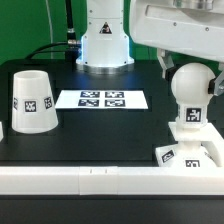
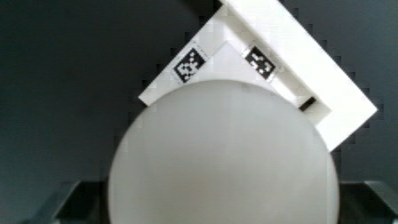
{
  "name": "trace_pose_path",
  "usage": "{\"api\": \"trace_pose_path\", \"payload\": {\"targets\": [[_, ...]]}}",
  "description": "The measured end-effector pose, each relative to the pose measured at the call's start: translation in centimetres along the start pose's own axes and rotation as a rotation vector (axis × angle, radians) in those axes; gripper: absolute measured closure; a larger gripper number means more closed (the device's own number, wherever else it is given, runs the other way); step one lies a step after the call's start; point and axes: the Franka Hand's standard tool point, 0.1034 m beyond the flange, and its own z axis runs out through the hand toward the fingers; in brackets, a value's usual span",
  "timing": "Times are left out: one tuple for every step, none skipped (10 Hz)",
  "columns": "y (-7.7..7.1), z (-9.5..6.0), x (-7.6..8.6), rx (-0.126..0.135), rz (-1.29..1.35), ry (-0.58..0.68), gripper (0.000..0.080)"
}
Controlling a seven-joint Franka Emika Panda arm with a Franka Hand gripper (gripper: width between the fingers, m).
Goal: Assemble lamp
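1. Gripper (image 1: 190, 72) straddles the bulb (image 1: 191, 90), with one dark finger showing on each side of the round head. The pads press the bulb from both sides, so it is gripped.
2. The bulb stands upright between the fingers. Its neck runs down to the base (image 1: 176, 152) directly under the gripper. In the wrist view the dome (image 2: 222, 150) fills most of the picture, with a tagged corner of the base (image 2: 267, 70) showing beyond it.
3. How far the neck is seated in the base is hidden in both views.
4. The base lies flat on the table (image 1: 110, 140), below the gripper and just beside the white rail (image 1: 90, 182) at the front edge. My judgement is that it sits against the rail so it cannot slide or spin while the bulb is worked into it.
5. The shade (image 1: 32, 100) stands wide end down, well apart from the gripper toward the exterior view's left, with nothing touching it. It is probably kept out of the way because it goes on last, over the bulb.
6. The marker board (image 1: 100, 99) lies flat between the shade and the gripper.
7. The step in hand looks like joining the bulb to the base, and the shade is not yet fitted.
8. The main risk is that the smooth round head gives the fingers little purchase, so a twist could slip.
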Motion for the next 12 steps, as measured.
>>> {"api": "trace_pose_path", "payload": {"targets": [[-0.03,0.01,-0.02,0.001,-0.002,0.000,0.0149],[-0.04,0.01,-0.05,0.001,-0.023,0.000,0.0149],[-0.06,0.01,-0.08,0.001,-0.071,0.000,0.0115],[-0.18,-0.06,-0.17,0.002,-0.128,0.001,0.0103],[-0.30,-0.13,-0.25,0.001,-0.216,0.002,0.0103],[-0.38,-0.14,-0.33,0.003,-0.343,0.003,0.0101],[-0.42,-0.14,-0.36,0.003,-0.481,0.004,0.0101],[-0.47,-0.14,-0.43,0.004,-0.557,0.003,0.0101],[-0.45,-0.14,-0.41,0.004,-0.616,0.003,0.0101],[-0.44,-0.14,-0.40,0.003,-0.708,0.004,0.0101],[-0.44,-0.14,-0.40,0.003,-0.770,0.004,0.0101],[-0.44,-0.14,-0.40,0.003,-0.817,0.004,0.0101]]}}
